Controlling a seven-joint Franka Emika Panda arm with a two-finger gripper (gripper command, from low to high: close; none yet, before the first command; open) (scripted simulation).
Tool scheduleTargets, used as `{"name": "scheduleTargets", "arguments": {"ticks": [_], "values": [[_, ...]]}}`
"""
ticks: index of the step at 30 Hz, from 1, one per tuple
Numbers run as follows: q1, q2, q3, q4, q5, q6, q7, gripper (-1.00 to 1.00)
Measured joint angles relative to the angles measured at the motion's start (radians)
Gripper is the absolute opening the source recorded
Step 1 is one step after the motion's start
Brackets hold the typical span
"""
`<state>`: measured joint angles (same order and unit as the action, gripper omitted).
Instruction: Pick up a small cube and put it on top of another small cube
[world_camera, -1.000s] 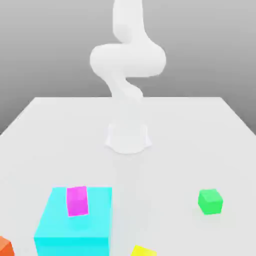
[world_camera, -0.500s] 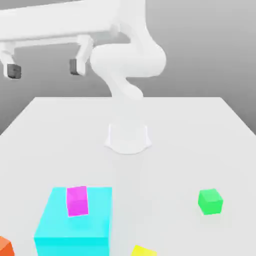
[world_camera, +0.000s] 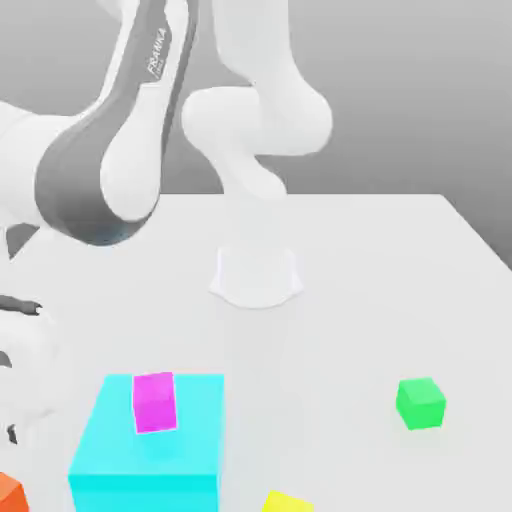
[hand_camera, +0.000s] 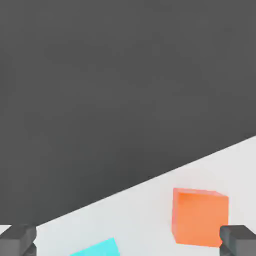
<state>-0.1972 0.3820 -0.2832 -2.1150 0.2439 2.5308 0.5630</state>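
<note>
Small cube (hand_camera: 200, 217) sits near the table (world_camera: 380, 260) edge, untouched; gripper (hand_camera: 128, 242) fingers spread wide apart, holding nothing.

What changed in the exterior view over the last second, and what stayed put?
The arm swung from upright over its base toward the exterior view's left and came down, so it now hangs low near the orange-red cube. In the hand view the end effector is open, with that cube between its fingertips' line of sight, not gripped. The magenta cube on the cyan block, the green cube and the yellow cube stayed put.
</note>
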Motion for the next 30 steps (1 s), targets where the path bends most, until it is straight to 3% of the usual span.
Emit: {"name": "scheduleTargets", "arguments": {"ticks": [6, 7, 13, 18, 24, 30], "values": [[-0.067, 0.215, 0.033, 0.044, 0.047, 0.106, -0.040, 0.00], [-0.076, 0.240, 0.043, 0.051, 0.057, 0.124, -0.046, -1.00], [-0.080, 0.253, 0.048, 0.054, 0.063, 0.132, -0.051, -1.00], [-0.041, 0.118, 0.000, 0.016, 0.011, 0.036, -0.011, -1.00], [0.046, -0.087, -0.010, -0.125, -0.021, -0.031, 0.115, -1.00], [0.119, -0.306, 0.007, -0.279, -0.126, -0.079, 0.300, -1.00]]}}
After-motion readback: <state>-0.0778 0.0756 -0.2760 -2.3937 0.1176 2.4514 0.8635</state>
